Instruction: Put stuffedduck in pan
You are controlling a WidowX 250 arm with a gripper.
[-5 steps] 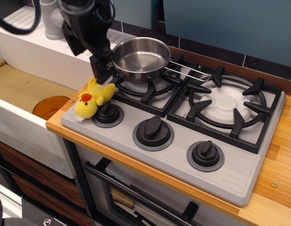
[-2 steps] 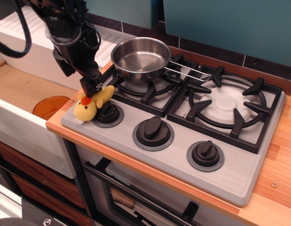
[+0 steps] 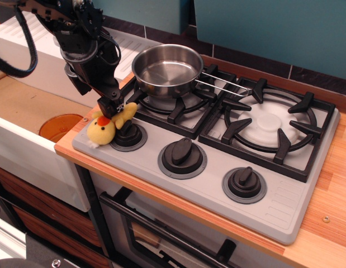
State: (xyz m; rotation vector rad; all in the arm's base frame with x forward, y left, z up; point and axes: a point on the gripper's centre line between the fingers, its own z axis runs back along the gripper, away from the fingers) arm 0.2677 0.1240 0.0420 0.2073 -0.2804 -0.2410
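The stuffedduck [image 3: 103, 129], a fuzzy yellow plush with an orange-red beak, lies on its side at the stove's front left corner, against the leftmost knob [image 3: 128, 135]. My gripper [image 3: 112, 106] has come down from above onto the duck's middle, and its dark fingers touch the plush. The fingers have not closed. The pan [image 3: 167, 70], a shiny steel saucepan with a thin wire handle pointing right, stands empty on the back left burner, just right of and behind the gripper.
The grey stove [image 3: 273, 206] has black grates and three knobs along its front. A sink [image 3: 22, 106] with an orange disc [image 3: 60, 125] in it lies to the left. The wooden counter edge [image 3: 66, 148] runs beside the duck.
My gripper has moved down from beside the pan onto the duck. The duck has shifted slightly and is now partly covered by the fingers.
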